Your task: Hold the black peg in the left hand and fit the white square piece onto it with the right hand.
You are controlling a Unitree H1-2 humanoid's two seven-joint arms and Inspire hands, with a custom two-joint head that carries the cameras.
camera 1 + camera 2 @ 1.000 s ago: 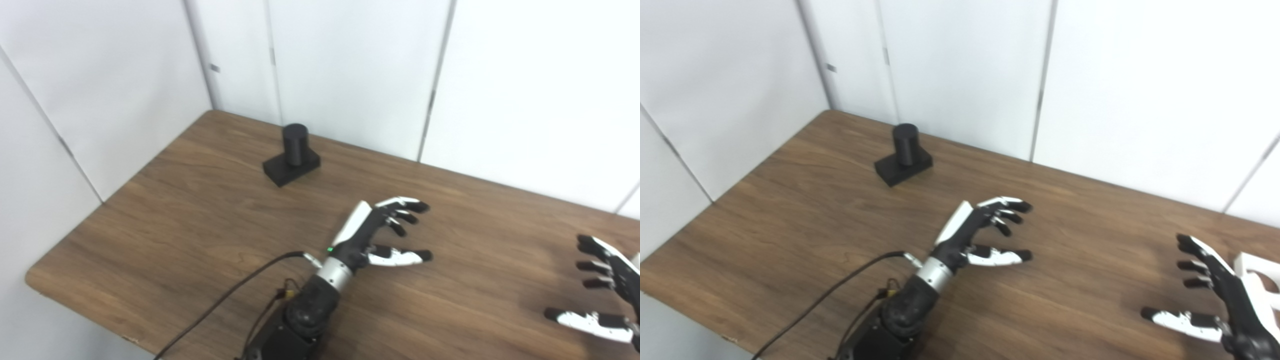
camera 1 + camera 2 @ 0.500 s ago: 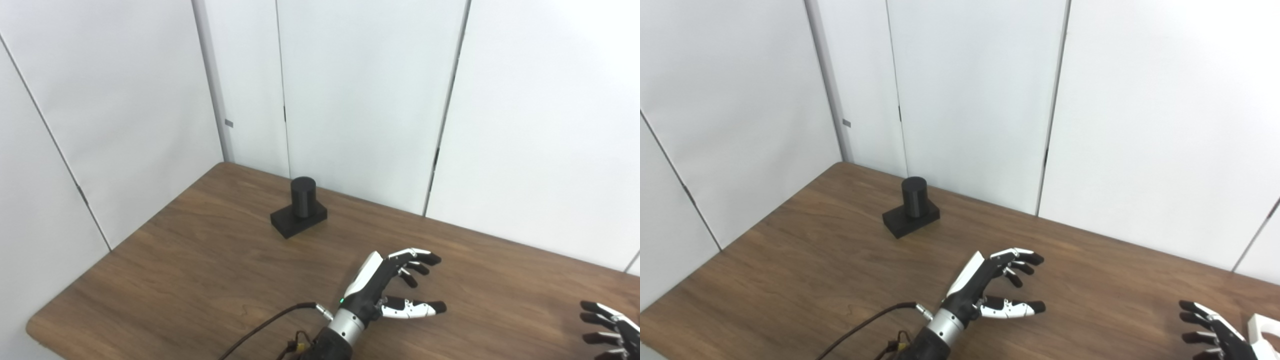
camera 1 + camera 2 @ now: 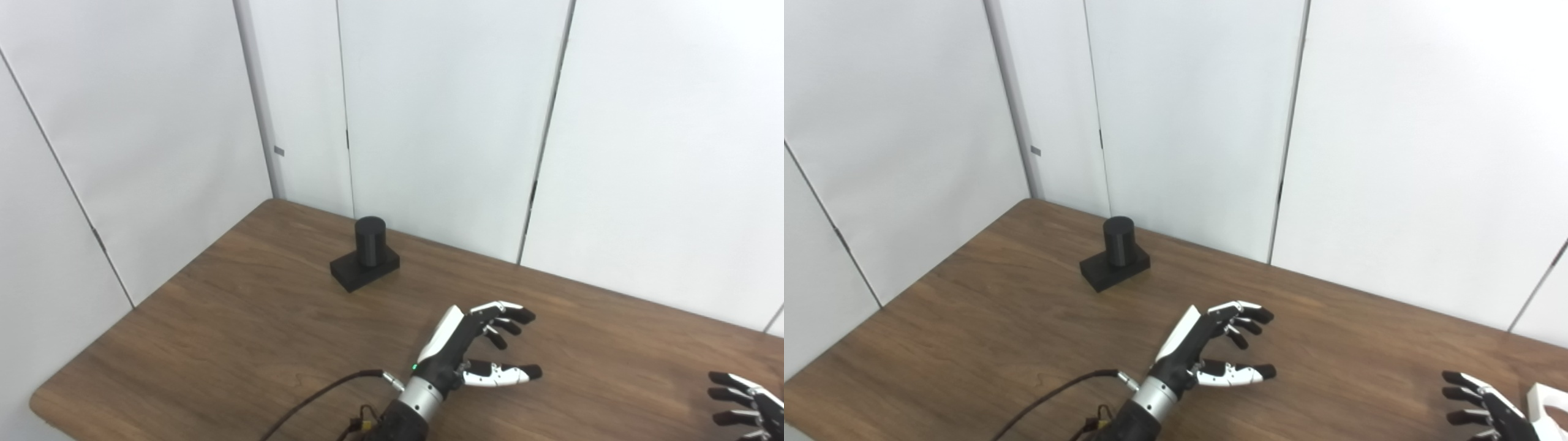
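A: Where does the black peg, a short upright cylinder on a flat black block (image 3: pixel 365 254), stand?

B: Left of the frame's centre, in the upper part of the brown wood-grain table (image 3: pixel 233 318), near the white panelled wall (image 3: pixel 429 110). Nothing touches it.

A: And the left hand (image 3: pixel 474 349)?

B: It is in the lower middle of the frame, well apart from the peg, above the tabletop. Its fingers (image 3: pixel 511 315) are spread and lightly curled, the thumb (image 3: pixel 502 375) stretched out below them, and it holds nothing. A dark cable (image 3: pixel 318 398) runs to its wrist.

A: The right hand (image 3: pixel 1482 407)?

B: It is at the lower right corner, mostly cut off by the frame's edge. The black fingertips that show are apart, around nothing.

A: The white square piece (image 3: pixel 1546 401)?

B: Only a corner shows, in the right eye view's lower right, just beside the right hand. Whether they touch cannot be told.
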